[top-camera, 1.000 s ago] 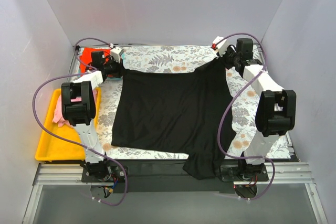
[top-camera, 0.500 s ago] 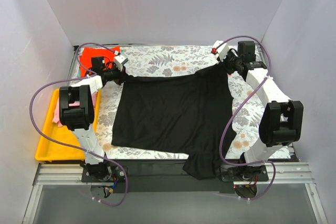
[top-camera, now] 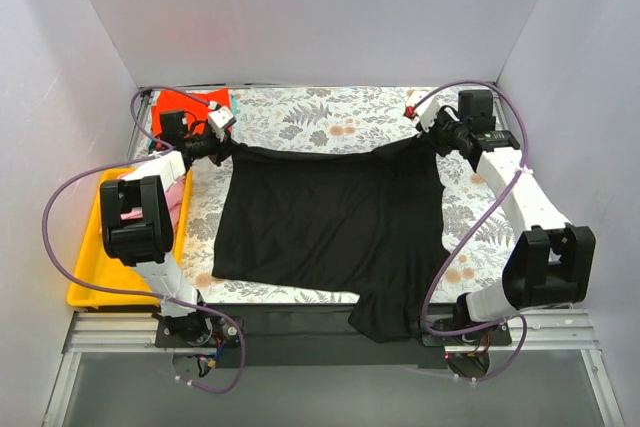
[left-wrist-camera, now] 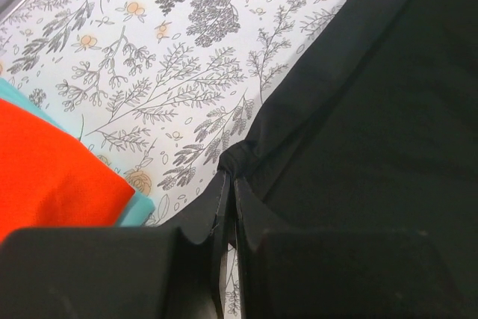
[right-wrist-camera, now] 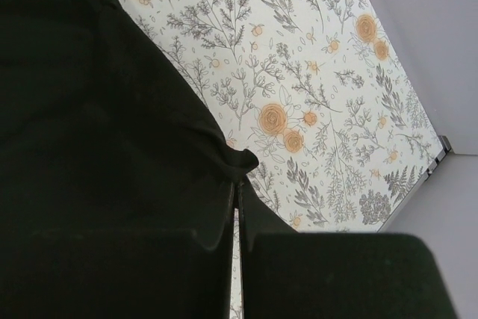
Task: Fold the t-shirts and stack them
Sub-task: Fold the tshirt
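black t-shirt [top-camera: 330,217] spread on the counter [top-camera: 300,112], near sleeve hanging over the front edge. left hand [left-wrist-camera: 228,184] pinched tight on its far left corner, right hand [right-wrist-camera: 237,178] on the far right. both bites small, so cloth may slip under tension. uneven pull would skew the fold. red-orange t-shirt [left-wrist-camera: 45,162] just beside the left corner could snag.

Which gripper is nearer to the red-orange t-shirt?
Left. The left gripper pinches the black t-shirt's corner close beside the red-orange t-shirt; the right gripper holds the black t-shirt's other far corner, well away.
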